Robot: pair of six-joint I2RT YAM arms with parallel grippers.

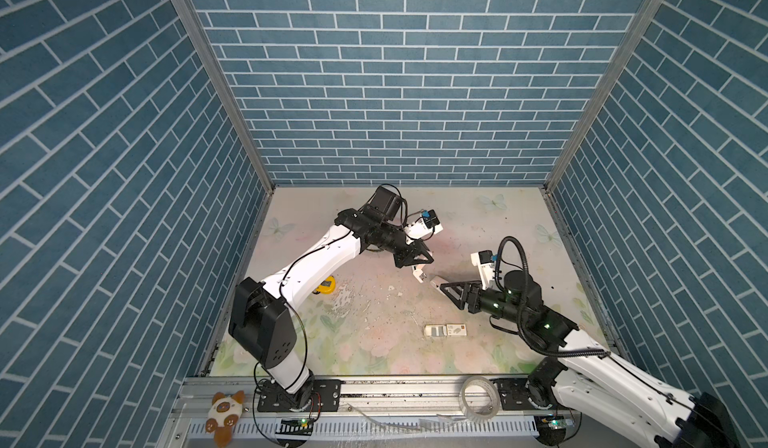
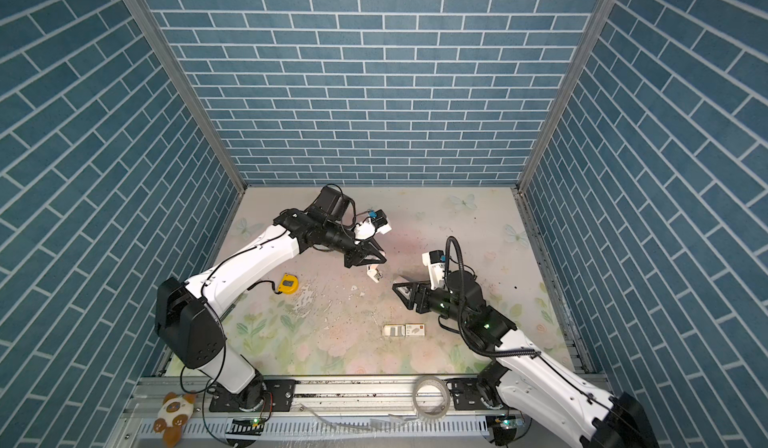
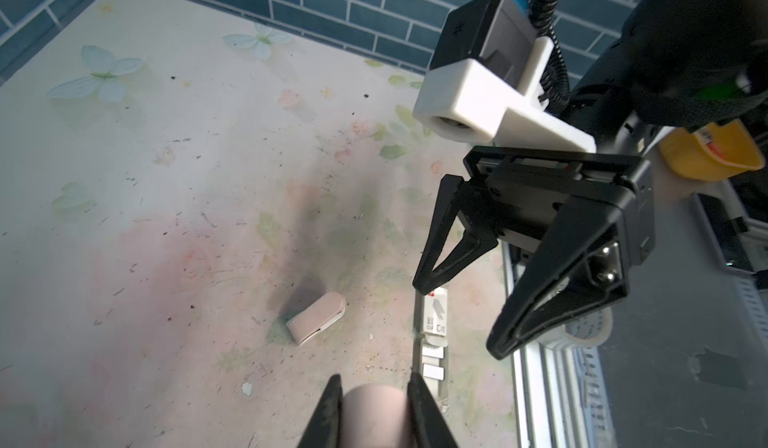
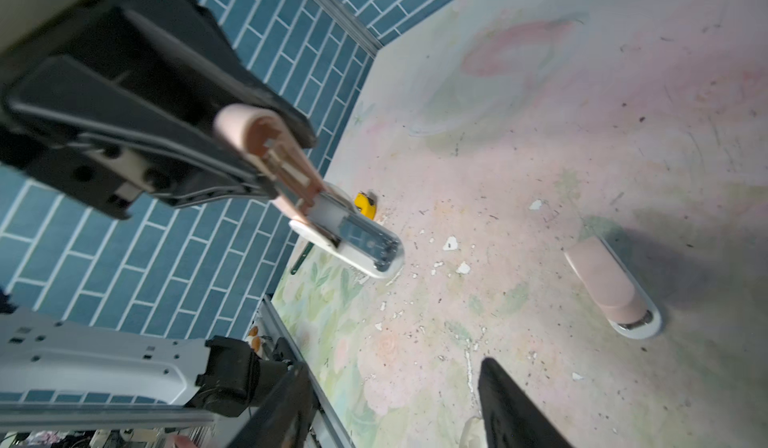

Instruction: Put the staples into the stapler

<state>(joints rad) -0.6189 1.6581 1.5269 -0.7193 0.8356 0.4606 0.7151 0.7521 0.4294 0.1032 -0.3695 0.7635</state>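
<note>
Blue brick-print walls box in a worn floral tabletop [image 1: 374,350]. Near its centre the left gripper [image 3: 374,404] is clamped on the stapler [image 4: 349,233], held aloft and hinged open with the magazine bared. At its 3 o'clock the right gripper [image 3: 460,319] stands wide apart, holding nothing. The staples [image 1: 435,332] sit in their slid-out carton at 5 o'clock. Loading looks underway, closing not yet done. Grey metal shows in the channel; strip or bare rail, I cannot tell. A second pink stapler [image 4: 611,296] lies shut nearby.
</note>
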